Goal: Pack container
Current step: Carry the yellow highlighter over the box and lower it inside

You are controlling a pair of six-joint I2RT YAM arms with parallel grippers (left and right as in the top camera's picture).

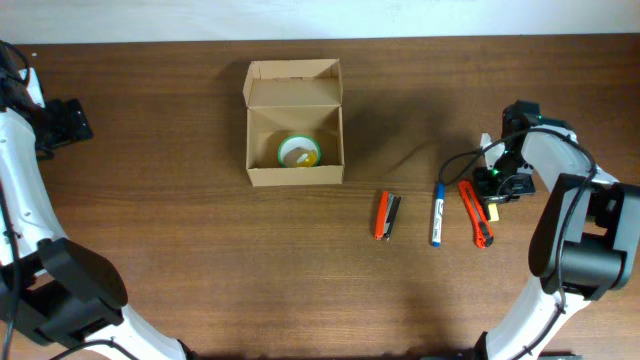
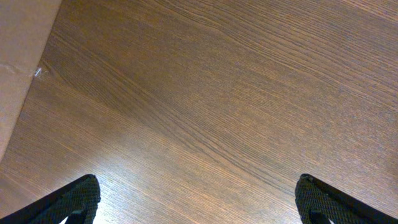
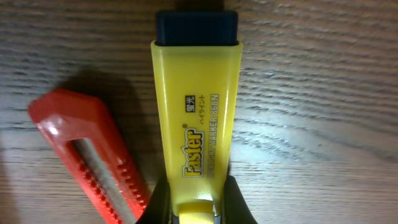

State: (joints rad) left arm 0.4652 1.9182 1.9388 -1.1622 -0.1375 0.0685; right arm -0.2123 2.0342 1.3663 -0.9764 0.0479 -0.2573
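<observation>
The container (image 1: 262, 140) is an open tan cardboard box at the table's middle back, with its flap lid standing up on the far side. A tape roll (image 1: 299, 152) lies inside it. My right gripper (image 1: 499, 187) is low at the table's right side. In the right wrist view the right gripper (image 3: 196, 202) is shut on a yellow highlighter (image 3: 196, 118) with a dark blue cap, just above the wood. A red box cutter (image 3: 87, 155) lies beside it. My left gripper (image 2: 199, 202) is open and empty over bare wood at the far left (image 1: 65, 122).
A blue marker (image 1: 437, 213), the red box cutter (image 1: 477, 212) and an orange-and-black tool (image 1: 386, 215) lie in a row right of the box. A tan surface (image 2: 18, 62) shows at the left of the left wrist view.
</observation>
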